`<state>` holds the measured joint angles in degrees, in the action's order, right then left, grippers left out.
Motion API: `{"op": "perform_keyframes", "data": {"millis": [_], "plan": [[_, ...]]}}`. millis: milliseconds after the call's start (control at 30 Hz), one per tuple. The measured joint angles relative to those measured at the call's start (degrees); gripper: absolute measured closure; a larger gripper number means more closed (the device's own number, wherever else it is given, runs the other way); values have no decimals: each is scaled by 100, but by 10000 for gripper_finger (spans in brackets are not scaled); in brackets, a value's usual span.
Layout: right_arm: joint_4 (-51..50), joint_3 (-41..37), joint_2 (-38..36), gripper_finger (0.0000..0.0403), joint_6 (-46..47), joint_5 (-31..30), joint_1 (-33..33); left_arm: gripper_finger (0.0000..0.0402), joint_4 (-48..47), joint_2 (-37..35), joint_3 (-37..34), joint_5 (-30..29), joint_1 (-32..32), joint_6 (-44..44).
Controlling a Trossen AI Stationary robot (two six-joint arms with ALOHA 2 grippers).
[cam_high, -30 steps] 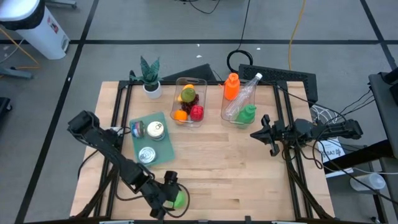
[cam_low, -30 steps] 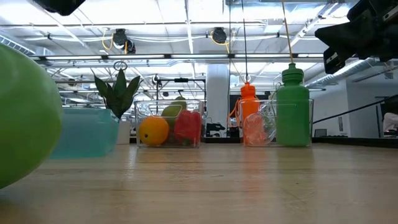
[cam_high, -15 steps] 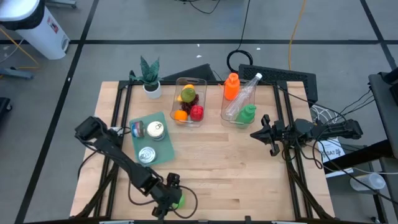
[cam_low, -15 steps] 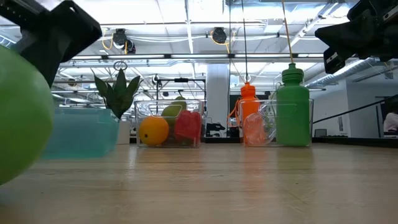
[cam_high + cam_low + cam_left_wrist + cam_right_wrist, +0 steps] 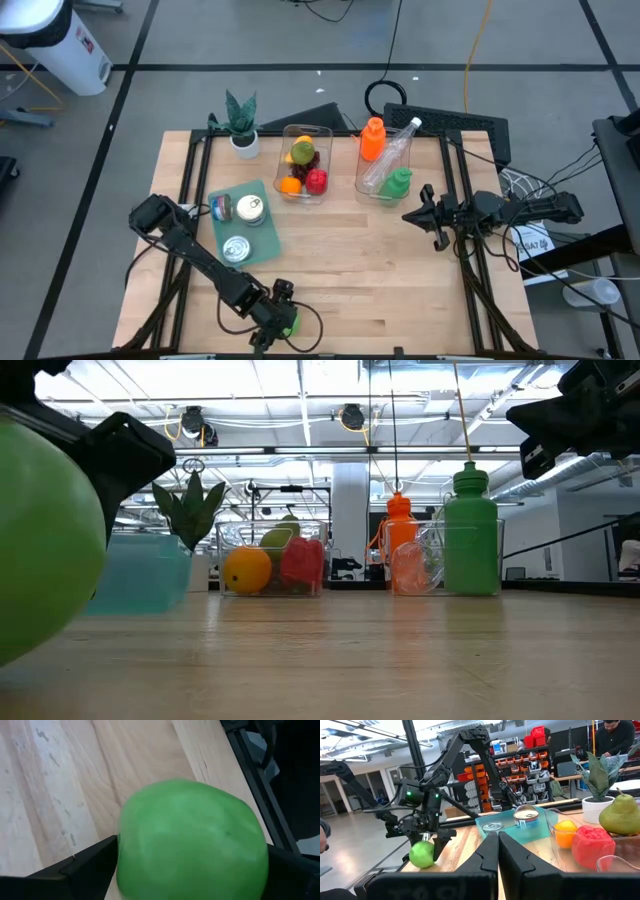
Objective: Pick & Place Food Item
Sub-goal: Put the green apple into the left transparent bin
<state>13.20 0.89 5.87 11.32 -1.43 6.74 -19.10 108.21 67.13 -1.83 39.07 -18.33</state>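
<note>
Straddling the apple at the worktop's near-left edge: left end effector, fingers wide, apple between them, not gripped yet. Right end effector shut, idle far right, so left arm's nearer.

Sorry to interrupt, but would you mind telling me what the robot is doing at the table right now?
The left hand is down at the near edge of the table, its fingers wide open on either side of a green apple that sits on the wood. Whether they touch it is hard to tell. The right hand waits shut near the right edge, holding nothing. At the back, a clear bin holds other fruit, another holds bottles, and a teal tray carries cans.
</note>
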Motion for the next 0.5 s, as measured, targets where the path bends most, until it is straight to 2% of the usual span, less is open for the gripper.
{"op": "perform_keyframes", "data": {"millis": [167,433,500], "plan": [[-1,-1,21,403,-1,0,0,14,-10,10,1,31,-11,4],[2,0,21,403,-1,0,0,83,2,-1,0,30,-11,143],[3,0,21,403,-1,0,0,87,107,-1,-6,-21,-11,253]]}}
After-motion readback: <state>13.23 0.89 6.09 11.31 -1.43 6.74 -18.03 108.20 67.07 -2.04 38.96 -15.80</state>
